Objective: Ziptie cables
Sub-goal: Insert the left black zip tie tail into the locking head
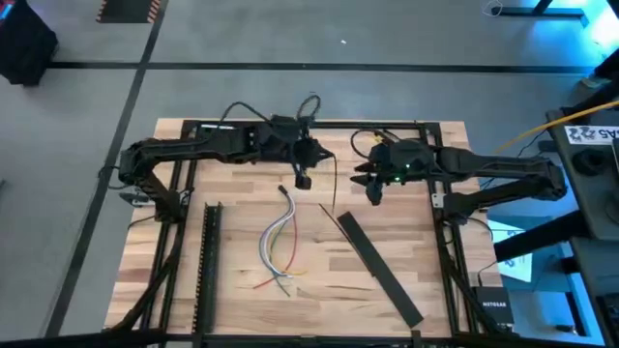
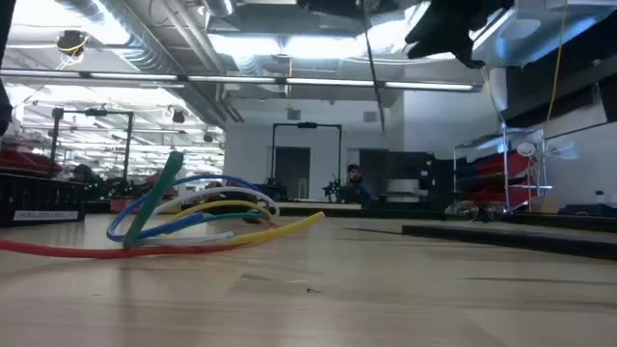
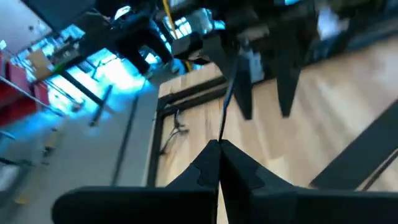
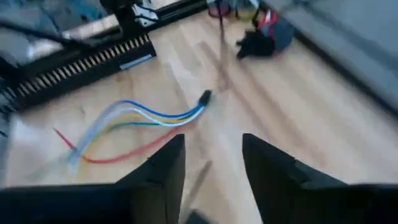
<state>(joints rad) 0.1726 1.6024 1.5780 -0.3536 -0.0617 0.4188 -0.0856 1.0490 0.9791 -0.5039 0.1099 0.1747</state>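
The cables (image 1: pixel 280 242) lie loose on the wooden table's middle as a small bundle of curved wires, red, yellow, blue, green and white (image 2: pixel 202 217) (image 4: pixel 134 121). My left gripper (image 3: pixel 219 149) (image 1: pixel 314 159) hangs above the table beyond the bundle's far end, shut on a thin dark zip tie (image 1: pixel 335 184) (image 2: pixel 374 72). To its right, also raised, is my right gripper (image 4: pixel 211 162) (image 1: pixel 372 191), open with nothing between its fingers. In its wrist view the cables lie ahead of it. My left gripper pinches one end of the zip tie (image 3: pixel 222 132) between its two shut fingertips. The strip hangs down from the fingers, toward the table. It is lifted clear of the table.
A long flat black bar (image 1: pixel 379 269) lies slantwise on the table's right half. A black toothed strip (image 1: pixel 208 261) runs along the left side. Black frame rails (image 1: pixel 309 124) border the table. Bare wood lies around the cables.
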